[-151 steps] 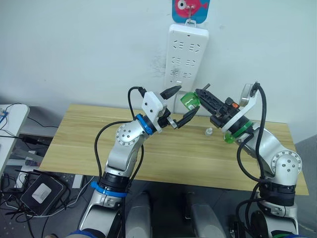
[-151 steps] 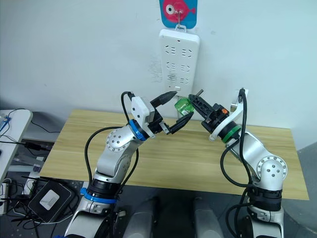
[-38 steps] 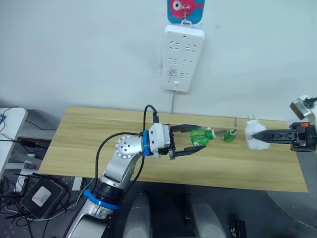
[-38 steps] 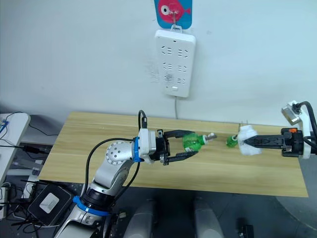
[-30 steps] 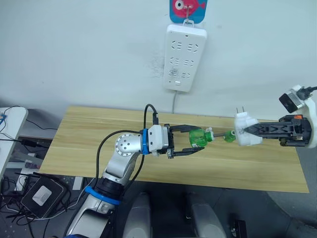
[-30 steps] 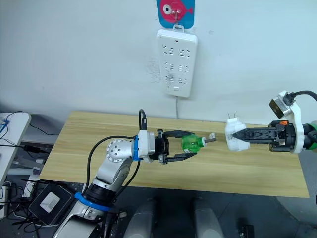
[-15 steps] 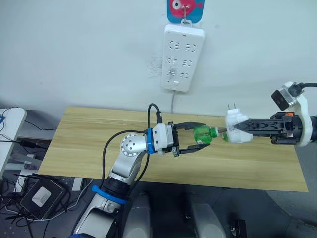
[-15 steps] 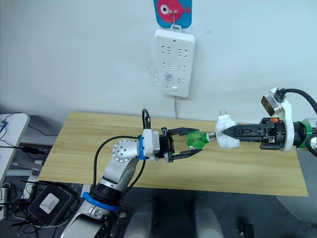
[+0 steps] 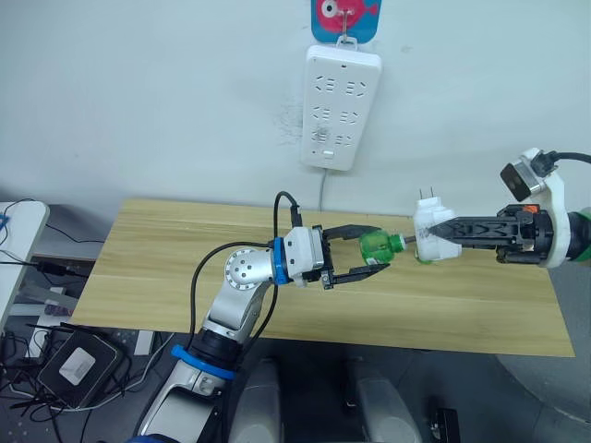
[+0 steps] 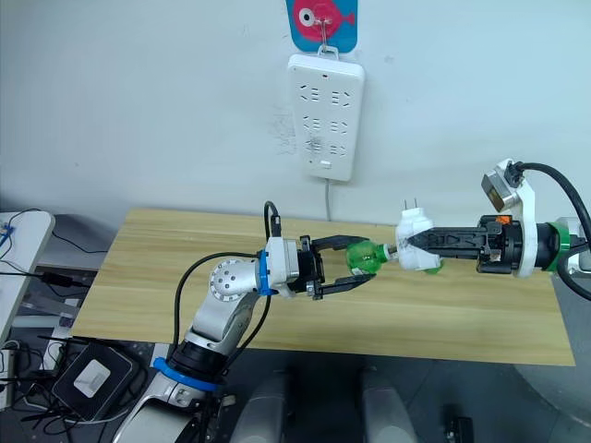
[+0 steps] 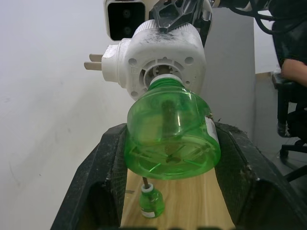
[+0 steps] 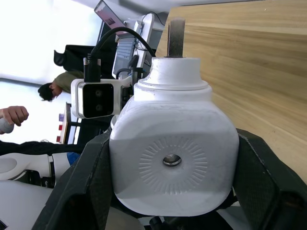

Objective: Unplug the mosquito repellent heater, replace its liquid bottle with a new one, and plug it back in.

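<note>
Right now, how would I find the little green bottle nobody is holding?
Start at the wooden table. Between the two pincers, the small green bottle stands upright on the wood, wick up. Unlike the green bottle in the left pincer, it has nothing gripping it.

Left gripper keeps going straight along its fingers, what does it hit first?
Likely the mosquito repellent heater in the right gripper: the green bottle held by the left gripper already has its neck at the heater's socket.

No readable text anywhere I looked, power strip (image 9: pixel 341 109) sockets unmarked, fish sign (image 9: pixel 348 18) above it wordless, green bottle (image 11: pixel 169 139) label illegible.
</note>
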Controlling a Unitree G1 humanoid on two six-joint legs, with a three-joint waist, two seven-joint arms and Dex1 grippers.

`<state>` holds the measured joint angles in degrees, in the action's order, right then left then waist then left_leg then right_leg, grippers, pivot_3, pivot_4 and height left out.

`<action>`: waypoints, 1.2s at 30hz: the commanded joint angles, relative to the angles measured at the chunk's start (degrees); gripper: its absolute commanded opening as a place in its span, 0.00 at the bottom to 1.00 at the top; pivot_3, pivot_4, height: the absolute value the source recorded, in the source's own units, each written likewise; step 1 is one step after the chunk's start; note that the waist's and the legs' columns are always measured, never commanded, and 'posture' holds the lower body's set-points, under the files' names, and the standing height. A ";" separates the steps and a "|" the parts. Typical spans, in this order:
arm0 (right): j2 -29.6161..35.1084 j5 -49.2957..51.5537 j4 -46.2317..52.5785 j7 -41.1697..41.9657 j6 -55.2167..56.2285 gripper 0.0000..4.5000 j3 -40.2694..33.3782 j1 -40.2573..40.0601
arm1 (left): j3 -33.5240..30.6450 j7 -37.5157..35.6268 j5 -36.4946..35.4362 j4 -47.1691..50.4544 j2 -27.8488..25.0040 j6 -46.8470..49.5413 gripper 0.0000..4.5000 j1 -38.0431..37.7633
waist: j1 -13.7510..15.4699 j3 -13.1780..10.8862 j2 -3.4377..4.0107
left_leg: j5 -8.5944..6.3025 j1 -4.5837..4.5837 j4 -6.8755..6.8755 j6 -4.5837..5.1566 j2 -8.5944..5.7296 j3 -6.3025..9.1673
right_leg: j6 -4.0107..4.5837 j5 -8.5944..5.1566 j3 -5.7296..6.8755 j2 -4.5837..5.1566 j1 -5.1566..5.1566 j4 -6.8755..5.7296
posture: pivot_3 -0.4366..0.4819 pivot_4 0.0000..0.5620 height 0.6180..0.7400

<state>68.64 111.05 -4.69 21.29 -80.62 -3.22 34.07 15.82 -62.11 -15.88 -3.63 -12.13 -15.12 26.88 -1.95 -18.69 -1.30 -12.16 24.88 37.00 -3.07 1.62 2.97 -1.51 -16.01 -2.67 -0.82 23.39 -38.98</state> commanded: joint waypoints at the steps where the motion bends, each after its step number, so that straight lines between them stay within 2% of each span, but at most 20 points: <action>1: -0.62 1.95 1.37 -0.46 0.67 0.66 -0.90 0.86 | 1.57 -1.65 -0.34 1.64 0.00 -0.52 0.49 0.86 | 0.00 0.00 0.00 | 0.00 0.00 0.00 0.00 0.00 0.01 | 0.00 0.00 0.00 0.00 0.00 0.00 | 0.39 0.56 1.00; 8: -0.94 1.95 1.19 -0.35 -0.12 0.66 -0.73 1.64 | 1.17 -1.38 -0.30 1.11 -0.02 -0.27 0.49 1.64 | 0.00 0.00 0.00 | 0.00 0.00 0.00 0.00 0.00 0.00 | -0.01 0.00 -0.01 0.00 0.00 0.00 | 0.39 0.56 1.00; 23: -0.40 1.95 5.38 2.03 0.89 0.66 -1.45 -2.68 | 0.28 0.38 0.07 0.41 1.10 0.74 0.49 3.28 | 0.06 0.00 0.00 | 0.00 0.01 0.00 0.00 0.00 0.00 | -0.01 -0.01 0.00 0.00 0.01 0.00 | 0.41 0.55 1.00; 29: -1.44 1.95 6.06 0.41 2.30 0.66 -1.13 -2.89 | 1.32 -0.46 0.03 1.38 1.34 0.87 0.49 2.99 | 0.06 0.00 0.00 | 0.00 0.02 -0.01 0.00 0.00 0.00 | -0.01 -0.01 -0.01 0.00 0.02 0.00 | 0.40 0.55 1.00; 36: -3.29 1.95 8.11 -5.11 4.41 0.66 0.11 -1.46 | 3.86 -2.39 0.63 2.66 1.52 -0.31 0.49 2.56 | 0.05 0.00 0.00 | 0.00 0.02 -0.01 0.00 0.00 0.01 | -0.02 -0.01 0.00 -0.01 0.03 -0.01 | 0.40 0.55 1.00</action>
<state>65.81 111.19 1.05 16.86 -77.50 -3.17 31.46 16.82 -63.31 -14.59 -4.91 -12.19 -14.10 28.95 -1.91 -18.69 -1.30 -12.16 24.90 36.99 -3.07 1.62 2.97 -1.53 -16.02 -2.68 -0.83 23.42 -38.98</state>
